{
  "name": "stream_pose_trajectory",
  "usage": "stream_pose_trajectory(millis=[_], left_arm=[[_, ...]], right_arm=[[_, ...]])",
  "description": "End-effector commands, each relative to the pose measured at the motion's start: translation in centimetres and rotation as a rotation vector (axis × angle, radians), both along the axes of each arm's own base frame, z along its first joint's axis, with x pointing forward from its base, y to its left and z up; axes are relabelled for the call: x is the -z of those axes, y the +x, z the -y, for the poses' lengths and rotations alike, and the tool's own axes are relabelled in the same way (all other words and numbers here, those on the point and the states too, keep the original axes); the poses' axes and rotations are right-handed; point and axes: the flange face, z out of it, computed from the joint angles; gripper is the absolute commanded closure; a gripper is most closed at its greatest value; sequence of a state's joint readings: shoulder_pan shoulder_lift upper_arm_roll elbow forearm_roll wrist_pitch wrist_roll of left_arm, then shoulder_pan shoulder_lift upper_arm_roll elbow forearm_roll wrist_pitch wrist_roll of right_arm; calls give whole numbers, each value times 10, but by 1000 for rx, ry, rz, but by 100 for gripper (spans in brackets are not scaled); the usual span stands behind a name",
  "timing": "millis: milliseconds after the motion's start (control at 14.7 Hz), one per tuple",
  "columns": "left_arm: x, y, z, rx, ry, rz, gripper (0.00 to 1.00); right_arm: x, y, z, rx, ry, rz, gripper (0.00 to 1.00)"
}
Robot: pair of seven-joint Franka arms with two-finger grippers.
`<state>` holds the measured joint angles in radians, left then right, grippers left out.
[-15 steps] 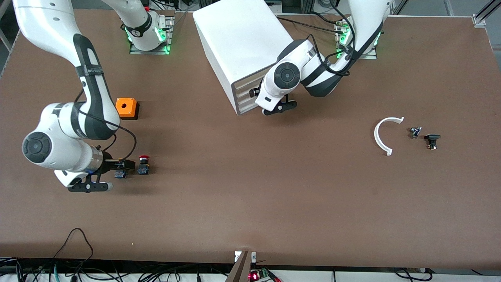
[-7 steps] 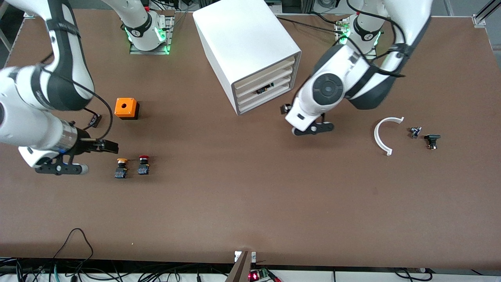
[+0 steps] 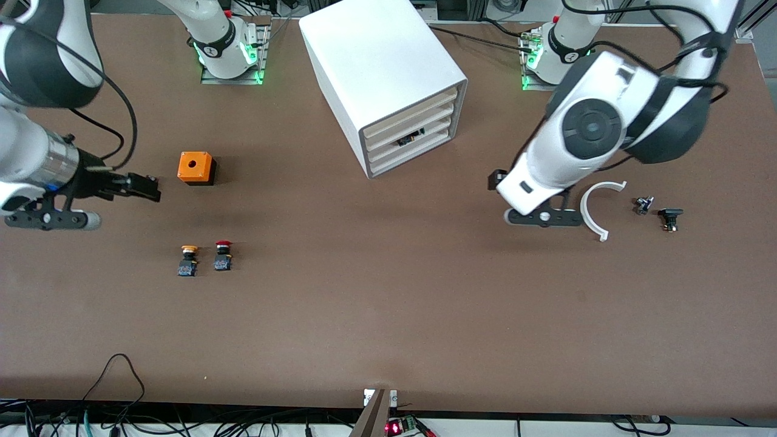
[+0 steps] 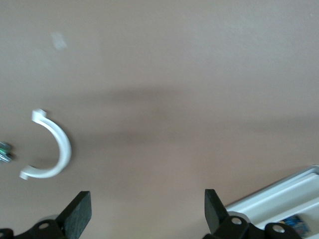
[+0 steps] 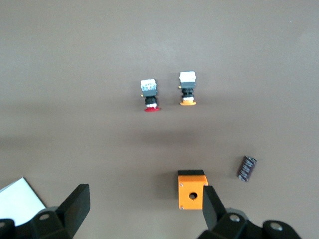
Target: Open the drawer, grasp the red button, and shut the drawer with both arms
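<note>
The red-capped button (image 3: pixel 223 255) (image 5: pixel 149 94) stands on the table beside an orange-capped one (image 3: pixel 189 260) (image 5: pixel 187 88). My right gripper (image 3: pixel 145 186) (image 5: pixel 144 209) hangs open and empty over bare table near the orange box (image 3: pixel 195 168) (image 5: pixel 192 190), apart from both buttons. The white cabinet (image 3: pixel 379 67) stands at the back middle. Its stacked drawers (image 3: pixel 411 138) look pushed in, and a small dark part shows at one drawer's front. My left gripper (image 3: pixel 499 179) (image 4: pixel 147 214) is open and empty over the table between the cabinet and a white arc (image 3: pixel 592 209) (image 4: pixel 52 152).
Two small dark parts (image 3: pixel 643 204) (image 3: pixel 670 218) lie past the arc toward the left arm's end. A black cylinder (image 5: pixel 246 168) lies by the orange box. The cabinet's corner (image 4: pixel 279 199) shows beside the left gripper. Cables hang along the front edge.
Both arms have drawn back and risen. The right gripper left the two buttons for the right arm's end. The left gripper swung from the cabinet's front toward the white arc. The buttons stayed put.
</note>
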<state>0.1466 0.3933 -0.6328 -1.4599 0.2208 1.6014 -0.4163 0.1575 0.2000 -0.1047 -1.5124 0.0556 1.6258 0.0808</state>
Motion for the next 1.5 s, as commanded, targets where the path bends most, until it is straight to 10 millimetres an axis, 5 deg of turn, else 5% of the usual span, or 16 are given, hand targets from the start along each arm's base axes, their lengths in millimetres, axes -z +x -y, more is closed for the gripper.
stream_pose_trajectory(millis=[0, 272, 545, 885, 1430], left_arm=[[-37, -1, -65, 84, -18, 29, 0], [-58, -12, -147, 175, -100, 84, 0], [-120, -51, -190, 136, -77, 207, 0], [-122, -59, -185, 138, -76, 205, 0], [-118, -54, -188, 130, -73, 183, 0]], right_arm=[[-30, -26, 4, 17, -23, -1, 0], [-55, -46, 7, 58, -43, -3, 0], [-69, -72, 7, 79, -33, 22, 0], [-61, -95, 8, 74, -19, 73, 0], [-78, -92, 3, 55, -15, 75, 0]])
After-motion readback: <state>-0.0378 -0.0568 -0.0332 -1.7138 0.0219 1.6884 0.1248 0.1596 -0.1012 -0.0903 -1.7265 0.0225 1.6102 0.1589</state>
